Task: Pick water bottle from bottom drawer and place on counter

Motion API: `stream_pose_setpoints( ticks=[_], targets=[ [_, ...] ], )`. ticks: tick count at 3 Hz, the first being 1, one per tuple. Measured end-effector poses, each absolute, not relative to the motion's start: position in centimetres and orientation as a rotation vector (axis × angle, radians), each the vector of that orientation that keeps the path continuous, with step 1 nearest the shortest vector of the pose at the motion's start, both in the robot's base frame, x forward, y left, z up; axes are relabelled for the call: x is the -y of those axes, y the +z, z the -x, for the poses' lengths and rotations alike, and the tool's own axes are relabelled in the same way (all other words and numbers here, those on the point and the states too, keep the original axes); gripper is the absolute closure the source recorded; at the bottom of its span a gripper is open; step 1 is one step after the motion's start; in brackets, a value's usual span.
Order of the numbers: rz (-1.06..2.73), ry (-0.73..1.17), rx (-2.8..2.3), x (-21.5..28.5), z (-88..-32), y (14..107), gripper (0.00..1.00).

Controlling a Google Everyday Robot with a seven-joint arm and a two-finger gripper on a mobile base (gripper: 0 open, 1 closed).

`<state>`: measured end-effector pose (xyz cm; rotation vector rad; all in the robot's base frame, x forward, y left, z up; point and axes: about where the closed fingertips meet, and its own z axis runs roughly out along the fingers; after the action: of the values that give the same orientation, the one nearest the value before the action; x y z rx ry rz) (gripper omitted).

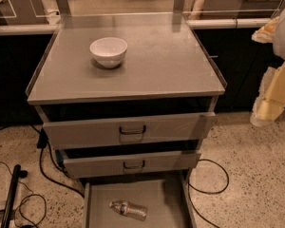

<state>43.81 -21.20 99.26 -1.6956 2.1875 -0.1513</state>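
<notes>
Pre-grasp, nothing picked yet. Water bottle [128,209] lies on its side on the floor of the open bottom drawer [159,196], bottom centre of frame, cap end toward the left. Gripper [268,106] hangs at the right edge, mid-height, well apart from the bottle and holding nothing; it's open. Next: bring it down and left into the drawer, under the middle drawer [130,164] front, and grip across the body. Counter [166,65] has a white bowl [109,51] upper left; place to its right.
</notes>
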Motion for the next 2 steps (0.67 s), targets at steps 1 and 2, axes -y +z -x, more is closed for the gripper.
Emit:
stream_pose_setpoints(
  ticks=[1,2],
  targets=[
    [1.696,-0.151,-2.187,21.2,-43.8,99.3,0.00],
    [1.694,-0.071,-2.220,21.1,-42.2,95.1,0.00]
  ],
)
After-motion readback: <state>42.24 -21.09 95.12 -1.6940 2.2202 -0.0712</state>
